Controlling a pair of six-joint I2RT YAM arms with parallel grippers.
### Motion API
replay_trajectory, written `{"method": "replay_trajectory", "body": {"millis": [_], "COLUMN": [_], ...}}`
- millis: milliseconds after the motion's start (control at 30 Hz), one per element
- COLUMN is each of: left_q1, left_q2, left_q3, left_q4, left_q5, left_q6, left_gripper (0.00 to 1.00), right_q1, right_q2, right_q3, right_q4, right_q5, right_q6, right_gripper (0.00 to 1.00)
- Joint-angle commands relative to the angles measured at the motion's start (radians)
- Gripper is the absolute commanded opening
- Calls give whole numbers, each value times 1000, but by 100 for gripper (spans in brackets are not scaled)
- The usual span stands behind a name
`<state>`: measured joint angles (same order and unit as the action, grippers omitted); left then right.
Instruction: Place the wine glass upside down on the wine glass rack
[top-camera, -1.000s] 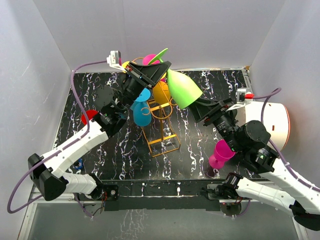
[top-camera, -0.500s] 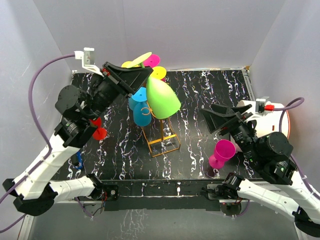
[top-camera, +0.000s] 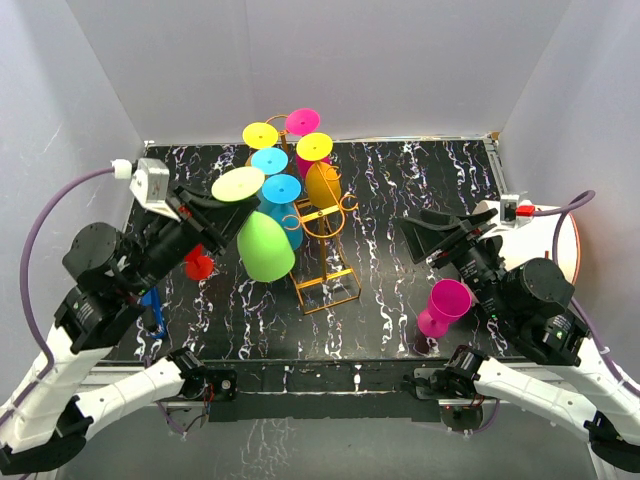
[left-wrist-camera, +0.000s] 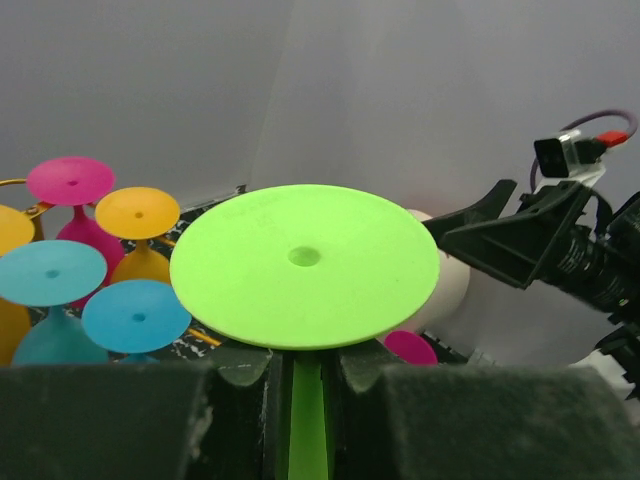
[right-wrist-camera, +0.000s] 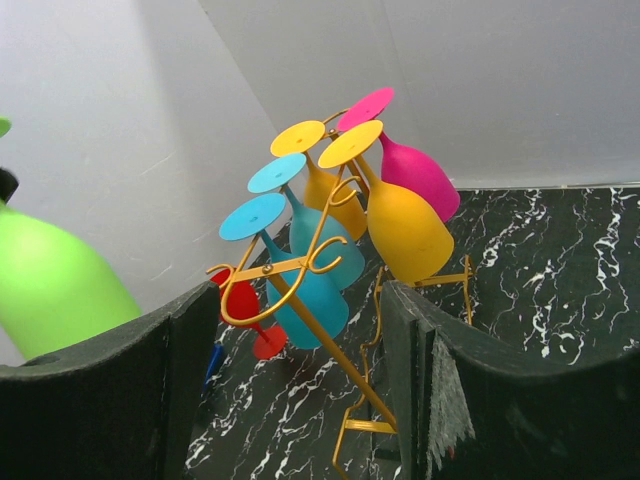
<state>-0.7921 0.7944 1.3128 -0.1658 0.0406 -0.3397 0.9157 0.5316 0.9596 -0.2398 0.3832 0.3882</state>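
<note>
Brightly, evenly lit from overhead. Faintly, softly shadowed across the bench (top-camera: 420, 180). Bleached near white on the foot of the green wine glass (top-camera: 265, 245), seen from above. Blurred and dark up close at the left hand (left-wrist-camera: 305, 370) and right hand (right-wrist-camera: 300, 320); sharp beyond.

The left gripper (left-wrist-camera: 303, 368) has carried the lime-green plastic wine glass (top-camera: 266, 245) from above the golden-orange wire rack (top-camera: 325, 250) toward the table's left edge. The right gripper (top-camera: 418, 228) has backed off rightward, jaws wider.

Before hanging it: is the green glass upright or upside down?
Upside down: the green glass shows foot up, bowl below, stem between the left fingers.
</note>
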Motion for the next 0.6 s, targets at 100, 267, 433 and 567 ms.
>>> {"method": "replay_trajectory", "body": {"millis": [100, 267, 433, 567], "left_q1": [1, 1, 1, 1], "left_q2": [-108, -161, -116, -119], "left_q3": [-165, -336, -375, -464], "left_q4": [-39, 94, 159, 310], "left_q5": [-54, 41, 59, -14], "left_q6": [221, 344, 399, 410], "left_gripper": [0, 0, 0, 0], "right_q1": [5, 5, 5, 5], "right_q2": [-3, -8, -2, -1], "right_q3": [7, -6, -5, -28], "right_q4": [17, 33, 32, 42], "right_q5": [77, 102, 103, 106], "right_q6": [25, 24, 24, 28], "right_gripper": [64, 64, 64, 64]}}
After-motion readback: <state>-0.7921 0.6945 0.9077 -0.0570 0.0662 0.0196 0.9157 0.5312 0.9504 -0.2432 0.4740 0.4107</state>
